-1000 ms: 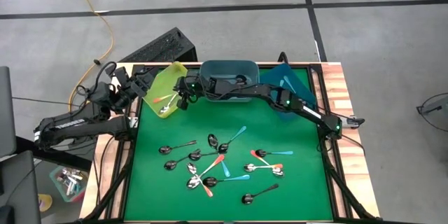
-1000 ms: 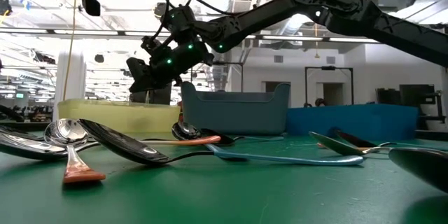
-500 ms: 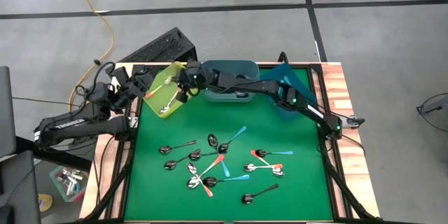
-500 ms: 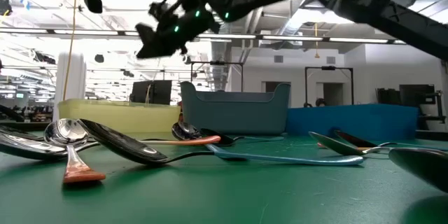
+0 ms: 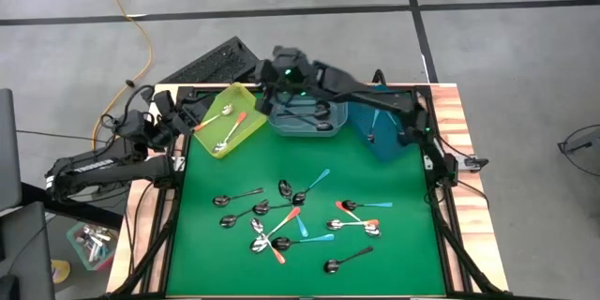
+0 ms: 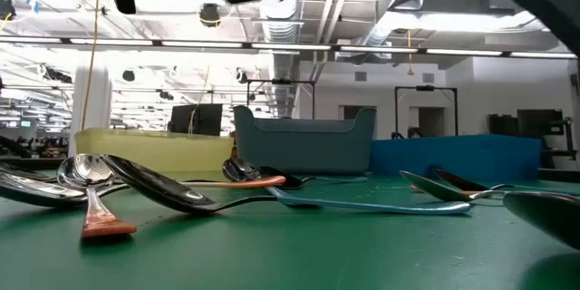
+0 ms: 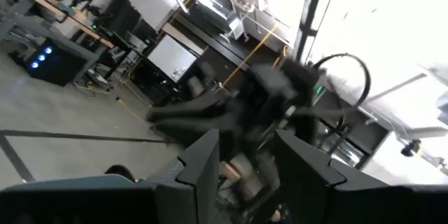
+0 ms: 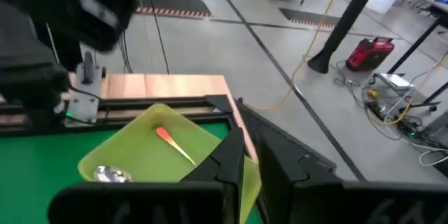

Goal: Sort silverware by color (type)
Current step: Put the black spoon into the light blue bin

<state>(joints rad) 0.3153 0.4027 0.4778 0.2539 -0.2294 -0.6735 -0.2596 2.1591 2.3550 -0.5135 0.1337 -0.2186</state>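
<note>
I have the right tool (image 5: 281, 64) high over the grey bin (image 5: 307, 117), fingers nearly together, holding nothing. The silverware (image 5: 295, 214) mostly lies mid-counter, unsorted (two orange-handled ones already in the yellow bin (image 5: 208, 112)). The left tool (image 7: 243, 164) idles, half-open, empty.

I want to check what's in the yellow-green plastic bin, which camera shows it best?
The high view: the yellow-green plastic bin shows whole, spoons inside. The right wrist view shows part; the low view only its side wall; the left wrist view nothing.
</note>
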